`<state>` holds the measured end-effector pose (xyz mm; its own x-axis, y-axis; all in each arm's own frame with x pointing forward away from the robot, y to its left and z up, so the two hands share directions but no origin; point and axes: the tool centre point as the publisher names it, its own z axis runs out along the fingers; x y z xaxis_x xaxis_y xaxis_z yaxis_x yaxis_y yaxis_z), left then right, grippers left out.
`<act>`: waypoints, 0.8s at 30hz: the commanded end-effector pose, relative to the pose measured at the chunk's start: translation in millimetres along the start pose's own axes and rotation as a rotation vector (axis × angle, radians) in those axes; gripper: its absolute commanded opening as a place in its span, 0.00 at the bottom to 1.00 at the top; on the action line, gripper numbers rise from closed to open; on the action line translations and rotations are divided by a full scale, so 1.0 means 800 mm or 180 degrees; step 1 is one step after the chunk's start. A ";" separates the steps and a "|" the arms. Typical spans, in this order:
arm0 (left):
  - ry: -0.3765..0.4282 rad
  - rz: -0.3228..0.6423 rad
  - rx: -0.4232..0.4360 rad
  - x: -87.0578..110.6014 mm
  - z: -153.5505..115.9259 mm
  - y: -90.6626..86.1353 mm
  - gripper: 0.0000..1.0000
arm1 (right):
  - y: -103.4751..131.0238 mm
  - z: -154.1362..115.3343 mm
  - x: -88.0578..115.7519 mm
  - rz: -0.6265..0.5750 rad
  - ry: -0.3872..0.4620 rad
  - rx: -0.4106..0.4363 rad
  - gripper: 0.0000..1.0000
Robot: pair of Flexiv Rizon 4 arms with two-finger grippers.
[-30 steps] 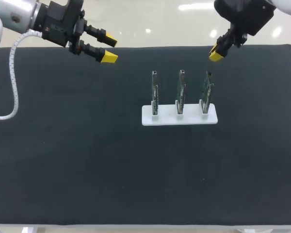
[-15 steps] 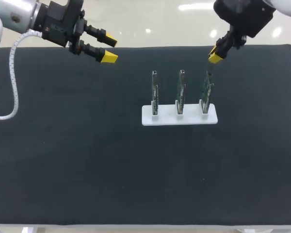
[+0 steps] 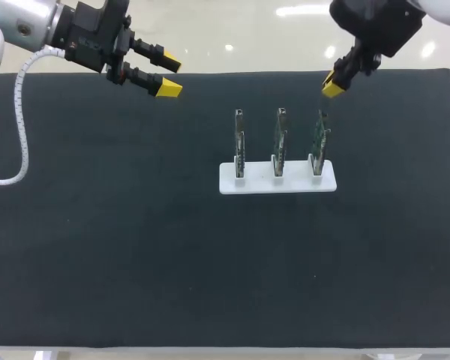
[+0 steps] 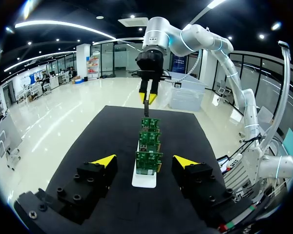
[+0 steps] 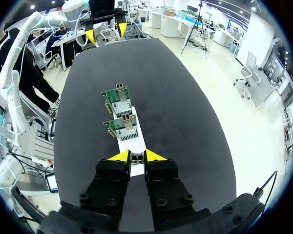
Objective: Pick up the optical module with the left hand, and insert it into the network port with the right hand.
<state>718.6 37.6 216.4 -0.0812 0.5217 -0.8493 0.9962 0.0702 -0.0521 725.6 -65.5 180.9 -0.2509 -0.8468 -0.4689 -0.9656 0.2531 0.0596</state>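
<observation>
- You are looking down on a black worktop [image 3: 135,262] that is filling nearly the whole head view.
- Your left arm [image 3: 30,26] is coming in from the far left corner. The left gripper [image 3: 169,76] is hanging over the worktop's far left part, well apart from everything standing on it. Its jaws are standing wide released, with nothing between them.
- Your right arm [image 3: 379,22] is coming in from the far right corner. The right gripper [image 3: 332,85] is hovering just above and behind the right-hand card [image 3: 319,142], clear of it in the head view. Its jaws are clenched on the optical module.
- A white holder [image 3: 277,182] is lying flat a little to the right of the worktop's middle, carrying three boards in one row.
- The green network cards [image 3: 280,142] are standing upright in the holder's slots, side by side and evenly apart, each showing a grey metal port cage at its upper end. In the left wrist view they are lining up one behind the other ahead of the left gripper [image 4: 145,162], with the right gripper [image 4: 149,99] hanging above the farthest one.
- In the right wrist view a small grey metal piece [image 5: 136,157] is showing right at the tips of the right gripper [image 5: 133,156], over the holder. This is the optical module, held between the jaws.
</observation>
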 end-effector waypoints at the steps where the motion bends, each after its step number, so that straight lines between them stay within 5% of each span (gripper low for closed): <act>1: 0.0010 -0.0004 -0.0008 0.000 0.000 -0.001 1.00 | -0.001 0.002 0.001 0.0000 -0.0010 -0.0044 0.00; 24: 0.0010 -0.0004 -0.0008 0.000 0.000 -0.001 1.00 | -0.005 0.012 -0.002 -0.0142 0.0030 -0.0094 0.00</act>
<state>718.6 37.6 216.4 -0.0812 0.5217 -0.8493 0.9962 0.0702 -0.0521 726.4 -63.1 175.8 -0.2080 -0.8599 -0.4662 -0.9771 0.2047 0.0584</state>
